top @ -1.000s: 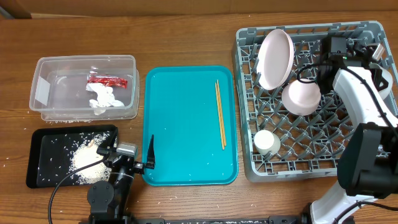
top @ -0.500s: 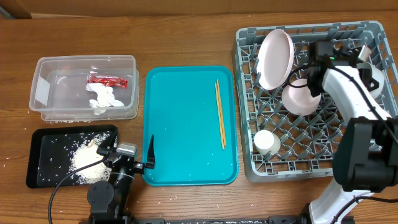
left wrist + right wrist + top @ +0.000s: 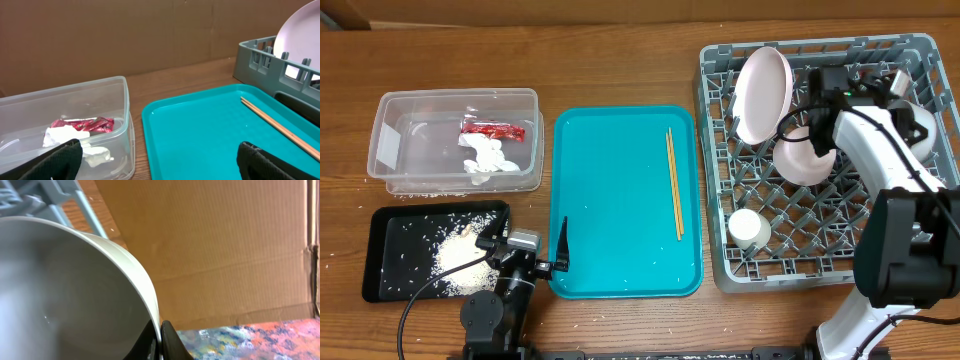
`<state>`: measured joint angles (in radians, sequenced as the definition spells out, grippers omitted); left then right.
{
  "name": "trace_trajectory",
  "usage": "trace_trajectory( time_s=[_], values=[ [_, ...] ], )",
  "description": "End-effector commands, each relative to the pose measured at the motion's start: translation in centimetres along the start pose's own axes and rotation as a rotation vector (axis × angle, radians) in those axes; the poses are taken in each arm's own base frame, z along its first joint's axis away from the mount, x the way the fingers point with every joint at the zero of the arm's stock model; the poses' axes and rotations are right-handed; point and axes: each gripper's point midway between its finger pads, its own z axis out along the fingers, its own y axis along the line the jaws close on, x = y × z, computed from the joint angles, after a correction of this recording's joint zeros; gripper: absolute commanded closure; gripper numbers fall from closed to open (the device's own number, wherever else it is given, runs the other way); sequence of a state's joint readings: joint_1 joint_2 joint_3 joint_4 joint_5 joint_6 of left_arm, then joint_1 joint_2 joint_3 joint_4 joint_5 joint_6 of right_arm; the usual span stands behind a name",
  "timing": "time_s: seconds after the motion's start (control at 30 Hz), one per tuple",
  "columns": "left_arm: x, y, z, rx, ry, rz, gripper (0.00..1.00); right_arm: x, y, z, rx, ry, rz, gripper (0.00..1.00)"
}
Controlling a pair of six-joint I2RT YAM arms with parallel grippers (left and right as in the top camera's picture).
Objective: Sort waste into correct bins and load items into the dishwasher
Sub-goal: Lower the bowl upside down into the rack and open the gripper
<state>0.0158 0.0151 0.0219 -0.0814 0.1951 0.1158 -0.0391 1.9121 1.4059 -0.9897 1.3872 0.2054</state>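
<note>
My right gripper (image 3: 161, 330) is shut on the rim of a white bowl (image 3: 60, 280). In the overhead view it (image 3: 895, 90) holds that bowl (image 3: 923, 128) over the back right of the grey dish rack (image 3: 720, 120). The rack holds an upright pale-pink plate (image 3: 763, 95), another bowl (image 3: 805, 155) and a small white cup (image 3: 751, 228). Two chopsticks (image 3: 674, 182) lie on the teal tray (image 3: 610, 200). My left gripper (image 3: 560, 255) is open and empty at the teal tray's front left edge, as the left wrist view (image 3: 160, 165) also shows.
The clear tub (image 3: 390, 150) holds the red wrapper (image 3: 492, 129) and the white tissue (image 3: 488, 160). The black tray (image 3: 390, 250) holds a pile of rice (image 3: 455, 255). Stray grains lie on the wooden table around the trays. A cardboard wall stands behind the table.
My right gripper has shifted a little to the left over the rack with the white bowl in it. The left arm has not moved.
</note>
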Motion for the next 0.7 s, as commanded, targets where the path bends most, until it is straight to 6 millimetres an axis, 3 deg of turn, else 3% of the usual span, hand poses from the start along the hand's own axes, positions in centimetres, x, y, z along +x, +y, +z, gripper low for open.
trace_trajectory(
  time_s=[0.0, 0.23, 0.53, 0.67],
  values=[
    [0.0, 0.1, 0.0, -0.003, -0.006, 0.019, 0.00, 0.8, -0.1, 1.3, 0.025, 0.032, -0.020, 0.96],
    [0.0, 0.1, 0.0, -0.003, -0.006, 0.019, 0.00, 1.3, 0.6, 1.3, -0.011, 0.048, -0.040, 0.96],
    [0.0, 0.1, 0.0, -0.003, -0.006, 0.019, 0.00, 1.1, 3.5, -2.4, -0.145, -0.002, -0.096, 0.96],
    [0.0, 0.1, 0.0, -0.003, -0.006, 0.019, 0.00, 1.2, 3.6, -2.8, -0.150, -0.008, -0.116, 0.96]
  ],
)
